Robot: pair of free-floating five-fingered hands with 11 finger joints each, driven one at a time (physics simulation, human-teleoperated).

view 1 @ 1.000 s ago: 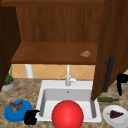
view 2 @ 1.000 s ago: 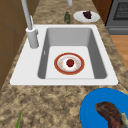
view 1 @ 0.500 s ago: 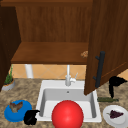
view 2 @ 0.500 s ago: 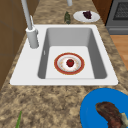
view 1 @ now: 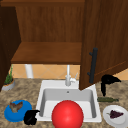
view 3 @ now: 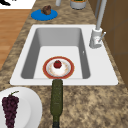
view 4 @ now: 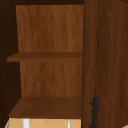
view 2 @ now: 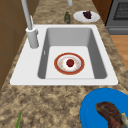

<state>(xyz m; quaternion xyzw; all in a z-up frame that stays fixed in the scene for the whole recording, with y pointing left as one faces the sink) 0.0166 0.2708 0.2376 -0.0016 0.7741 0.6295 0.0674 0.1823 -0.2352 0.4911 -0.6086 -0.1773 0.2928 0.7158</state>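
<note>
Two hands: left (view 1: 31,117), right (view 1: 109,81). Three plates: blue (view 1: 10,115), white (view 1: 113,121), red-rimmed (view 2: 58,65). One bottle (view 1: 107,99).

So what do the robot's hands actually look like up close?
Both are plain matte black, shaped like small hooked grippers, with no arms, cables, sleeves or markings visible. The left hand and the right hand float free as dark silhouettes.

The sink (view 1: 93,105) basin is partly hidden in the front view by a red ball (view 1: 67,115), itself cut off by the lower edge. The blue plate (view 2: 100,110) and the food on it are cropped at the lower-right corner in the left side view. The green bottle (view 3: 56,100) is cut off by the bottom edge in the right side view, where the plate of grapes (view 3: 27,107) is cropped at the left.
</note>
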